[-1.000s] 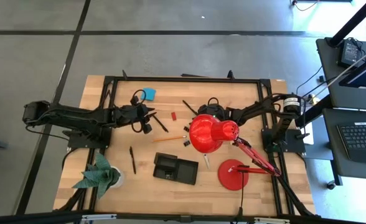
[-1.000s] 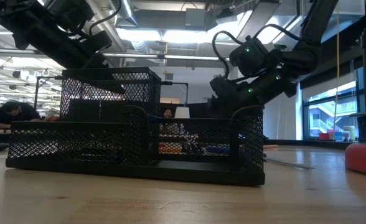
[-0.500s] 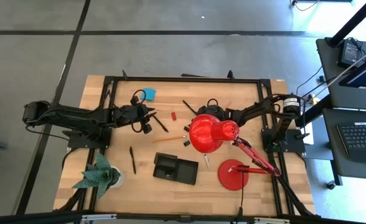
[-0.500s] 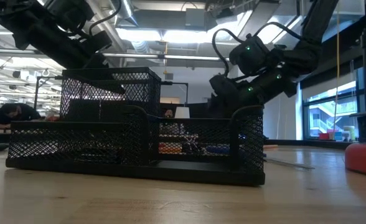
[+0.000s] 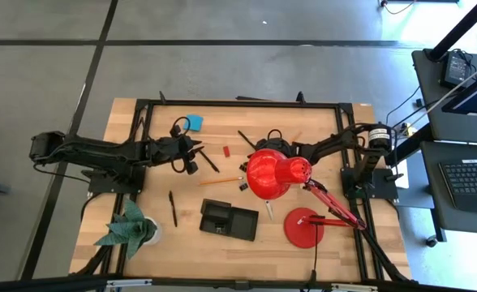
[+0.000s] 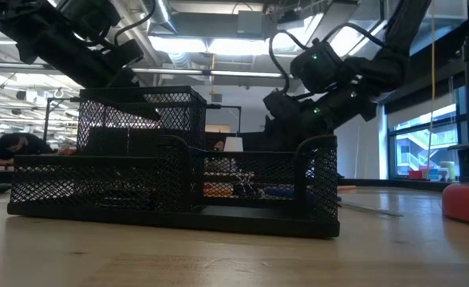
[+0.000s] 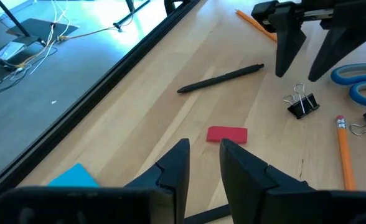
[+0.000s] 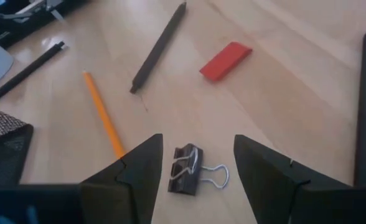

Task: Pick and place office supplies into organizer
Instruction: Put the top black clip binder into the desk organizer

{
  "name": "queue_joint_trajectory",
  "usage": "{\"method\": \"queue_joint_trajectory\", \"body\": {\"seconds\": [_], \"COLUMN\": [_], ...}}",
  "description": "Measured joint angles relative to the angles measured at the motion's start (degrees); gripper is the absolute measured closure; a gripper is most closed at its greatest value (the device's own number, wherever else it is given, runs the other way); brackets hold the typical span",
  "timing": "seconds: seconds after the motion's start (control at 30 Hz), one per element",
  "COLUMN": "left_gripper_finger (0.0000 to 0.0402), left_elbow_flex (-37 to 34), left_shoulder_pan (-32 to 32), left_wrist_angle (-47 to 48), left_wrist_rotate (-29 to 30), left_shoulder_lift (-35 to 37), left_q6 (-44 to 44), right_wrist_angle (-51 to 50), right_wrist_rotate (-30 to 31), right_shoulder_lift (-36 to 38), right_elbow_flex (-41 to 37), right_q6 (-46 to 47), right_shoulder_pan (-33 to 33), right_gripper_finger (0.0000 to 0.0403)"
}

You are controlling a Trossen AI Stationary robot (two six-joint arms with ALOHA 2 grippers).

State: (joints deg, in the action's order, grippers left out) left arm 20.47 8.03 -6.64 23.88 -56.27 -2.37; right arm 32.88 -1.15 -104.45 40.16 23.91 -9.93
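The black mesh organizer (image 5: 229,219) stands near the table's front. Loose supplies lie mid-table. They are a blue sticky-note pad (image 5: 194,122), a small red piece (image 7: 227,134), black pens (image 7: 220,79), a pencil (image 8: 102,115), a binder clip (image 8: 192,171) and blue scissors (image 7: 357,84). My left gripper (image 7: 205,149) hovers just short of the red piece, slightly open and empty. My right gripper (image 8: 197,142) is open above the table, with the binder clip lying on the wood between its fingers, untouched. The lamp shade partly hides the right gripper in the high view.
A red desk lamp stretches from its base (image 5: 303,227) to its shade (image 5: 275,173), which overhangs the right gripper's area. A green paper plant (image 5: 129,229) stands at the front left. Another pen (image 5: 173,208) lies left of the organizer. A black frame (image 5: 238,103) rims the table.
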Motion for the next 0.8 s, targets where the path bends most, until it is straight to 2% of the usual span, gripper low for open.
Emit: {"method": "queue_joint_trajectory", "body": {"seconds": [0.23,0.4,0.8], "left_gripper_finger": [0.032,0.0318,0.0322], "left_elbow_flex": [0.0,0.0,0.0], "left_shoulder_pan": [0.0,0.0,0.0], "left_wrist_angle": [0.0,0.0,0.0], "left_wrist_rotate": [0.0,0.0,0.0], "left_shoulder_lift": [0.0,0.0,0.0], "left_q6": [0.0,0.0,0.1], "right_wrist_angle": [0.4,-0.5,-1.9], "right_wrist_rotate": [-0.1,-2.3,-3.2], "right_shoulder_lift": [-3.9,-5.8,-6.3], "right_elbow_flex": [1.9,4.1,4.5], "right_q6": [0.9,0.9,0.0], "right_shoulder_pan": [0.0,0.0,0.0], "right_gripper_finger": [0.0202,0.0209,0.0289]}}
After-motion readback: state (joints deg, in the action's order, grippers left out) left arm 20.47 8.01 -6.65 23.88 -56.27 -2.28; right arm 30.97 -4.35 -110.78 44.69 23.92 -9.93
